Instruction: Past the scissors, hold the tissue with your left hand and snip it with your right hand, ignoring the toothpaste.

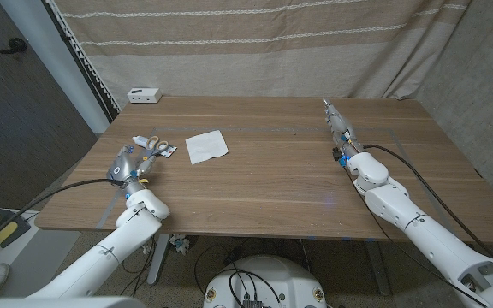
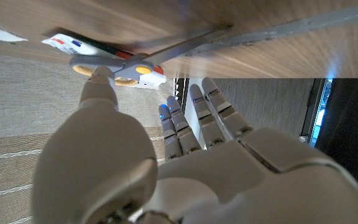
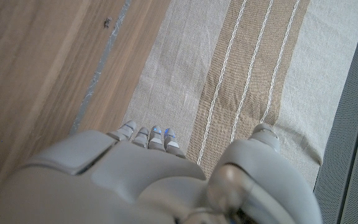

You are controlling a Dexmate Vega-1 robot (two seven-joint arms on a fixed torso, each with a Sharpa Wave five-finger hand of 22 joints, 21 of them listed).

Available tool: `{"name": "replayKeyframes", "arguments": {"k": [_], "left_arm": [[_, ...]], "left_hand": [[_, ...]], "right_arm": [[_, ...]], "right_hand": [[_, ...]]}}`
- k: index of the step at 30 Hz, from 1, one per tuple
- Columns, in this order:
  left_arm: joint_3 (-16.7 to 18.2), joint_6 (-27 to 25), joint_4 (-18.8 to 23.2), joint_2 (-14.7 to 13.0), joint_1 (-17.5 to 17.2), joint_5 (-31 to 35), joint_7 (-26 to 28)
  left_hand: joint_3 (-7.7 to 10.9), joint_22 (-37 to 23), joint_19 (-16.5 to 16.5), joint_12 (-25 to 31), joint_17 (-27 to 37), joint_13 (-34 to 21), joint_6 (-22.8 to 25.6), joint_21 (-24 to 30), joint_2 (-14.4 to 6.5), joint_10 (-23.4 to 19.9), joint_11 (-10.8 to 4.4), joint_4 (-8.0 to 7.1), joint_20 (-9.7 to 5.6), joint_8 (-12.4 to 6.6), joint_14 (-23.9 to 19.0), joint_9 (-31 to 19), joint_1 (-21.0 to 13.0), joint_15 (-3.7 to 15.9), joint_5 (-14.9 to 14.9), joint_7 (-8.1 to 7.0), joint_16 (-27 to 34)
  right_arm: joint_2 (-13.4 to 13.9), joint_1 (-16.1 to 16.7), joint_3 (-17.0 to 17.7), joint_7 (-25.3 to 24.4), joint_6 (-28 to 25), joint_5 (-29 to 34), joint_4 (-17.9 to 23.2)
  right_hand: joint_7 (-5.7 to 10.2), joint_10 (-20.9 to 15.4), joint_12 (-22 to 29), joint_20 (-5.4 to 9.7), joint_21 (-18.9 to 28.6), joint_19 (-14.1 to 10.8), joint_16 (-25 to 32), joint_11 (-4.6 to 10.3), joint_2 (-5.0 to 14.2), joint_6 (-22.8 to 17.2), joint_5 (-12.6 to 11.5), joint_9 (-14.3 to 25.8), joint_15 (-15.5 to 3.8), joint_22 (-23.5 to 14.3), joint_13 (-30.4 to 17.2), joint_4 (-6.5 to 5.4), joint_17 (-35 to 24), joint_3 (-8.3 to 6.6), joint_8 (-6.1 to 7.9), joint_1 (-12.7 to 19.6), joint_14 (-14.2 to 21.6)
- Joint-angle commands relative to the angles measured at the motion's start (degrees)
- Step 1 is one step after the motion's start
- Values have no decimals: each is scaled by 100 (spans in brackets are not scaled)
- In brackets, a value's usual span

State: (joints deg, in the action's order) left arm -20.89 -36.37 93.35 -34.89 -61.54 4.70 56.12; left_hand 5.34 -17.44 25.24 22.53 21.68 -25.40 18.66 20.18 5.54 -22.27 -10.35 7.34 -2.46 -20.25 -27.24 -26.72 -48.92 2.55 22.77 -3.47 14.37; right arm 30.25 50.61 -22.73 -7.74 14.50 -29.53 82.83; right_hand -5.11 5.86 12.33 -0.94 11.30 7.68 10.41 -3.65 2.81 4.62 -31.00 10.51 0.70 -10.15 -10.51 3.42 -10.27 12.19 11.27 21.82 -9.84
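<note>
The rectangular wooden table (image 1: pixel 281 171) carries all items, with a beige striped curtain (image 1: pixel 255 43) hanging behind its far edge. The robot's right hand (image 1: pixel 342 135) stands on the right side of the table, fingers straight and pointing toward the far edge, close together, holding nothing. The robot's left hand (image 1: pixel 132 162) is at the near left of the table; in the left wrist view its fingers (image 2: pixel 201 115) are extended and apart, and its thumb tip touches the handle of the grey-handled metal scissors (image 2: pixel 148 56) without the hand gripping anything. The scissors lie on the table at the far side of the left hand, handles toward the far edge. The white square tissue (image 1: pixel 206 146) lies flat on the left half of the table, to the right of the scissors and apart from them, well clear of both hands. The white toothpaste tube with red and blue print (image 2: pixel 73 45) lies just beside the scissors, partly beneath them as the left wrist view shows it. A small white box (image 1: pixel 144 94) sits at the far left corner of the table.
</note>
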Motion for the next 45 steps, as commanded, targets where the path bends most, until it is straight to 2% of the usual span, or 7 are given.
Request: {"name": "replayKeyframes", "arguments": {"k": [1, 5, 15, 22, 27, 36, 45], "left_arm": [[-187, -163, -75, -91, 134, 21, -211], [-223, -174, -117, -94, 159, 44, -192], [-227, -152, -145, -135, 157, 35, -187], [-242, -467, -35, -160, 193, -6, -312], [-318, -526, -36, -184, 238, 65, -299], [-468, -504, -166, -193, 362, 151, -347], [-582, -433, -390, -176, 451, 249, -309]], "left_hand": [[-157, -52, -95, -44, 52, -41, -141, 52, 193, 149, 60, -24, -366, 87, 92, 10, 82, 733, -48, 39, -67], [-266, -68, -204, -89, 72, -49, -212, 33, 283, 241, 84, -51, -319, 142, 174, 35, 177, 664, -76, 93, -87], [-358, -84, -271, -141, 102, -60, -342, 35, 307, 340, 91, -61, -313, 220, 269, 57, 218, 625, -88, 119, -101], [-269, -112, -382, -265, 150, -89, -677, 44, 113, 590, 195, 53, -258, 355, 493, 41, -157, 522, -31, 165, -142], [-267, -123, -482, -334, 177, -111, -853, 34, 75, 723, 256, 87, -229, 420, 632, 27, -304, 463, -2, 149, -161], [-314, -119, -473, -355, 202, -134, -829, 53, 93, 746, 264, 87, -299, 405, 701, 9, -363, 460, 41, 174, -156], [-468, -74, -433, -365, 231, -167, -742, 63, 194, 735, 262, 34, -424, 366, 795, -13, -275, 470, 66, 189, -149]], "right_arm": [[-20, -17, -1, -17, 8, 10, -17], [-14, -21, -1, -18, -9, 9, -2], [-27, -51, -12, 0, -9, 8, -15], [-56, -69, -9, 55, 26, -40, -48], [-68, -77, -6, 73, 26, -68, -58], [-65, -83, -5, 67, 18, -68, -59], [-89, -103, -18, 57, 13, -62, -113]], "right_hand": [[14, 22, -11, 4, -19, 34, -7, 22, 16, 16, -45, 27, -50, -16, -30, 9, -12, 61, -7, 22, -221], [13, 27, -12, 3, -18, 34, -8, 9, 19, 16, -46, 27, -43, -16, -30, 9, -12, 65, -6, 23, -229], [15, 21, -8, -1, -18, 39, -3, 17, 26, 22, -49, 27, -48, -16, -30, 8, -12, 74, -6, 25, -231], [14, 22, -7, -3, -17, 40, 0, 22, 31, 16, -51, 27, -43, -17, -31, 5, -12, 80, -3, 22, -230], [10, 18, -4, -8, -16, 42, 2, 7, 42, 9, -49, 25, -43, -18, -31, -9, -13, 89, -3, 1, -231], [9, 14, -2, -16, -15, 47, 6, 24, 55, 4, -47, 24, -42, -19, -31, -27, -14, 103, -3, -27, -230], [12, 10, 1, -15, -12, 46, 8, 8, 64, 8, -46, 23, -42, -20, -31, -39, -14, 116, -6, -44, -232]]}}
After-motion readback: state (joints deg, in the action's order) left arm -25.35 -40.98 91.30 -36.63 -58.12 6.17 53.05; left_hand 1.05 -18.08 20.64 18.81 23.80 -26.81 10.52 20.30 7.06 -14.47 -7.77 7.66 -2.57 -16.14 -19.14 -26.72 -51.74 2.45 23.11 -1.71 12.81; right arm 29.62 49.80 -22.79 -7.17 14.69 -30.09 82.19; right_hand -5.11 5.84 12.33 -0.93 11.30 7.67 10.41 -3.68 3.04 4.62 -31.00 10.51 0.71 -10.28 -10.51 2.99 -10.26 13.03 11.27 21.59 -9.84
